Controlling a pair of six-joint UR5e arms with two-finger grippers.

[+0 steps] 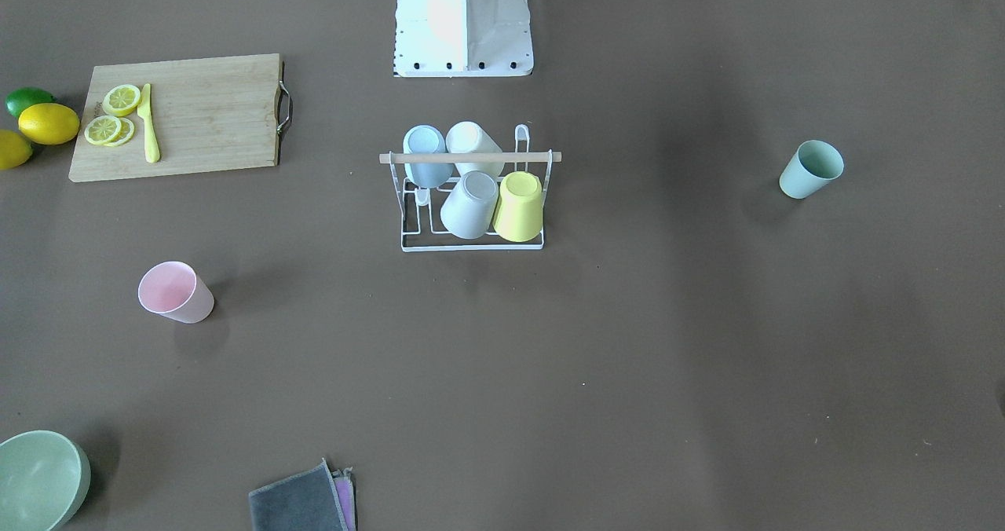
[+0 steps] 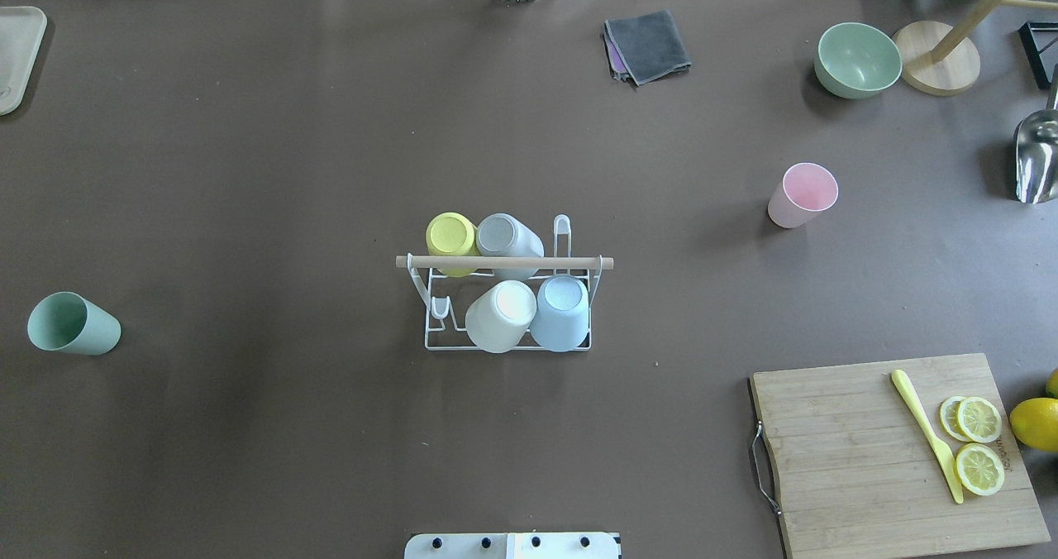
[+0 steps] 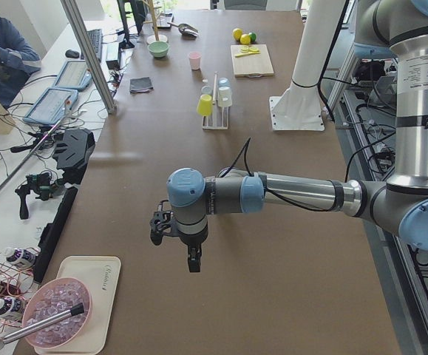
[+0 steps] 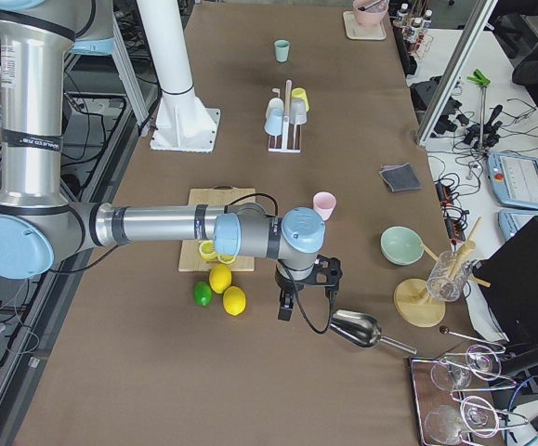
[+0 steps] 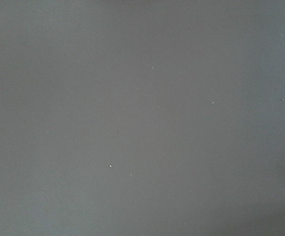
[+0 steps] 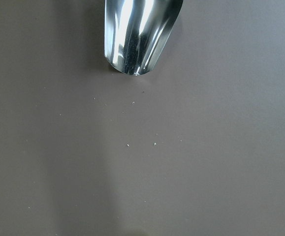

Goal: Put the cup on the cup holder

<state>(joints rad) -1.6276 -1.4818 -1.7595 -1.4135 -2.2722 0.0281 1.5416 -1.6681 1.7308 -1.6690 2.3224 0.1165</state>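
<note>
Scoop: just beside right jaws, on table.
Right gripper: jaws' spread cannot be told.
Left gripper: over bare table; jaws equally unclear.
Rack: mid-table, far from both jaws, four cups.
Green cup, pink cup: loose, seemingly upright.

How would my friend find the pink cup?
Find the white cup holder in the middle of the brown table. Toward the green bowl, the pink cup stands alone, mouth up. It's the only pink one; the holder's cups are upside down.
</note>
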